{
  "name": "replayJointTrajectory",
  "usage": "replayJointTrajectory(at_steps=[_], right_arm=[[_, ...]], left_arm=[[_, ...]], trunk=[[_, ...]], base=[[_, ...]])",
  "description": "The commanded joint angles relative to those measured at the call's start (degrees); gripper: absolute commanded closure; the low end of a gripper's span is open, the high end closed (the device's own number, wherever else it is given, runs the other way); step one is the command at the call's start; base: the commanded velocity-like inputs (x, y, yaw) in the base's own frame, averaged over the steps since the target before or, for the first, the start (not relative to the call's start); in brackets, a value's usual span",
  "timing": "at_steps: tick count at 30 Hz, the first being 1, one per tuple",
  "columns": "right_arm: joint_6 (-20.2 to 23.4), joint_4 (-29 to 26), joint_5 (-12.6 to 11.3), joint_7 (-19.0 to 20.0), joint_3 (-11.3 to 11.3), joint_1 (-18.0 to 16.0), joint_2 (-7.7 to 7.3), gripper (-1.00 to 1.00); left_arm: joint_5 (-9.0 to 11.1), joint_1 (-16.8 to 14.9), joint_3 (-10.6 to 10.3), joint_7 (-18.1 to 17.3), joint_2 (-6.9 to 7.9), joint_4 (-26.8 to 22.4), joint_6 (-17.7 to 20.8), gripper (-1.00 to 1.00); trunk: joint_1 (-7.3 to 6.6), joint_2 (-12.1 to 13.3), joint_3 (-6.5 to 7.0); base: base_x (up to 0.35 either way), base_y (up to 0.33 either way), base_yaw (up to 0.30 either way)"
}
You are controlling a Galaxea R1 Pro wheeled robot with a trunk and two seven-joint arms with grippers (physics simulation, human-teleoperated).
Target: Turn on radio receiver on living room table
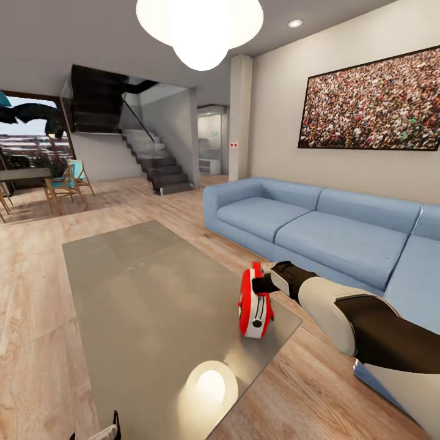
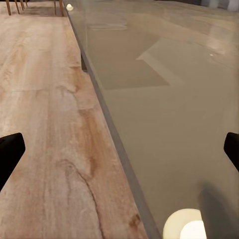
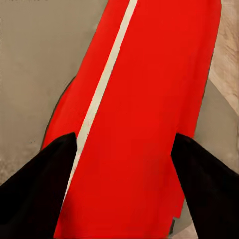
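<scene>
The red radio receiver [image 1: 255, 307] with white trim stands on the grey glossy table [image 1: 134, 275] close to its right edge, facing the sofa side. My right gripper [image 1: 261, 283] is at the radio's upper end, touching or just off it. In the right wrist view the radio's red body [image 3: 149, 109] with a white stripe lies right under the open gripper [image 3: 124, 164], one black finger [image 3: 40, 189] on each side. My left gripper [image 1: 95, 432] hangs open low by the table's near left corner, over the table's edge [image 2: 119, 149] and the wood floor.
A blue sectional sofa [image 1: 318, 232] runs along the right, close behind my right arm. The crowd picture [image 1: 373, 104] hangs above it and a white pendant lamp [image 1: 198, 24] overhead. Wooden chairs [image 1: 64, 183] and stairs [image 1: 153, 159] stand far back. Plank floor [image 1: 30, 318] lies left of the table.
</scene>
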Motion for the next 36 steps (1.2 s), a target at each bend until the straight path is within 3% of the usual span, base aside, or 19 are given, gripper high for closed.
replayJointTrajectory(at_steps=[1,36], right_arm=[[0.0,0.02,0.01,-0.15,0.01,0.01,0.0,1.0],[0.0,-0.01,0.01,-0.09,0.01,-0.01,0.0,1.0]], left_arm=[[0.45,0.01,0.18,0.01,0.01,0.05,30.7,-1.0],[0.36,0.01,0.08,0.01,0.01,0.04,30.68,-1.0]], trunk=[[0.0,0.0,0.0],[0.0,0.0,0.0]], base=[[0.0,0.0,0.0],[0.0,0.0,0.0]])
